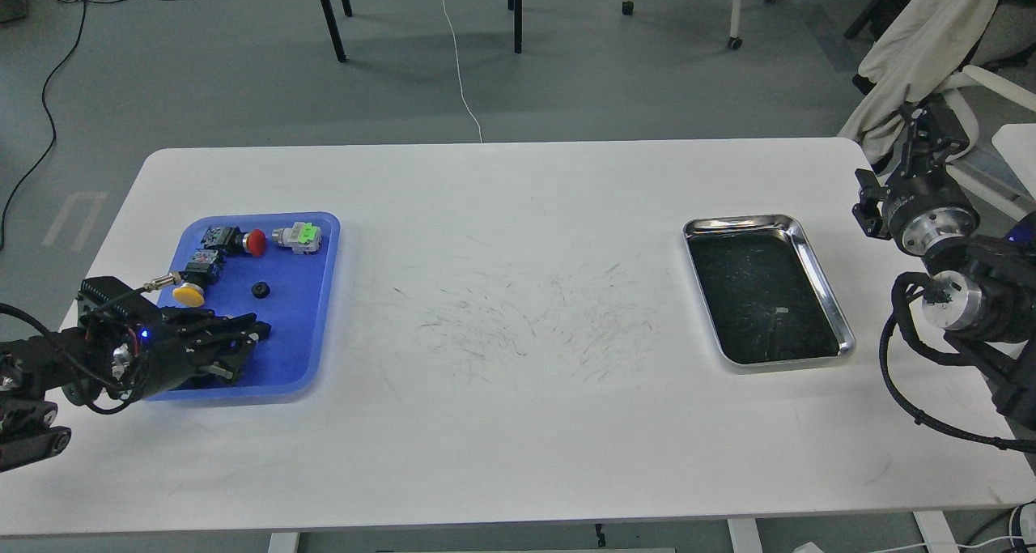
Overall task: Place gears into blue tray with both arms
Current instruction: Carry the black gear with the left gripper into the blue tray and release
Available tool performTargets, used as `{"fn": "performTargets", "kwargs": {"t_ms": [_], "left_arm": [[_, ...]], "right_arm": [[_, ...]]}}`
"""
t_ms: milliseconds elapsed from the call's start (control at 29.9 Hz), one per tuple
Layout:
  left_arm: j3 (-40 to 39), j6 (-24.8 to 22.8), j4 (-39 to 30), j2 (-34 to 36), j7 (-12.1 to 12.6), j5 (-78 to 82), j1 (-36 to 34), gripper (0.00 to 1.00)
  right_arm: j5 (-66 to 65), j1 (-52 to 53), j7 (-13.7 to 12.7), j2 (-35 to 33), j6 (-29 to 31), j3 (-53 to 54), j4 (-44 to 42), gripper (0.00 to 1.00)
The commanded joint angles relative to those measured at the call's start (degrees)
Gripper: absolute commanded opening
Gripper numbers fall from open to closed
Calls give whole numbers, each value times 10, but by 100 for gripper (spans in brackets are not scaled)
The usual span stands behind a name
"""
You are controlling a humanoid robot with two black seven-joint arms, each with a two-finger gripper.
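Note:
The blue tray [306, 326] lies at the table's left. A small black gear [260, 290] rests flat on its floor near the middle, with nothing touching it. My left gripper [245, 348] is low inside the tray, just in front of the gear. Its fingers are nearly closed. My right gripper [924, 138] stands raised past the table's right edge, far from the tray. It is small and dark, so how far its fingers are open cannot be told.
In the tray's back part lie push-buttons with a red cap [256, 242], a green cap [306, 234] and a yellow cap [189, 295]. A steel tray [743, 223] with a dark inside sits at the right. A cloth-draped chair [923, 43] stands behind my right arm.

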Motion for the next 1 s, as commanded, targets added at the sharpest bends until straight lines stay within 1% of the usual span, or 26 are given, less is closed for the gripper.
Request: {"fn": "performTargets", "kwargs": {"t_ms": [0,67,134,201,267,535,602,735,802,836,869,969], "left_arm": [[-11,0,0,1,0,-4,-1,24],[-31,0,-1,3,0,-5,0,34],[-47,0,-8,19,0,-4,0,45],[-57,0,-15,31,0,-3,0,52],[-64,0,-20,37,0,-3,1,54],[-74,0,-48,56,0,-1,1,55],[-77,0,-51,57,0,-5,0,59],[-118,0,-56,74,0,-8,1,61],[-146,0,-57,81,0,-12,2,64],[-163,0,-60,87,0,-21,2,67],[-180,0,-62,92,0,-36,3,73],[-218,0,-65,99,0,-91,2,80]], "right_arm": [[0,0,0,0,0,0,0,97],[0,0,0,0,-1,0,1,97],[0,0,0,0,0,0,1,97],[0,1,0,0,0,0,1,97],[0,1,0,0,0,0,1,97],[0,1,1,0,-1,-6,1,97],[0,1,2,0,-1,-7,2,97],[0,2,2,0,-1,-7,9,97],[0,2,2,-1,0,-7,9,97],[0,3,2,-1,0,-7,9,97],[0,4,1,-1,0,-7,9,97],[0,6,2,-1,-1,-7,9,98]]}}
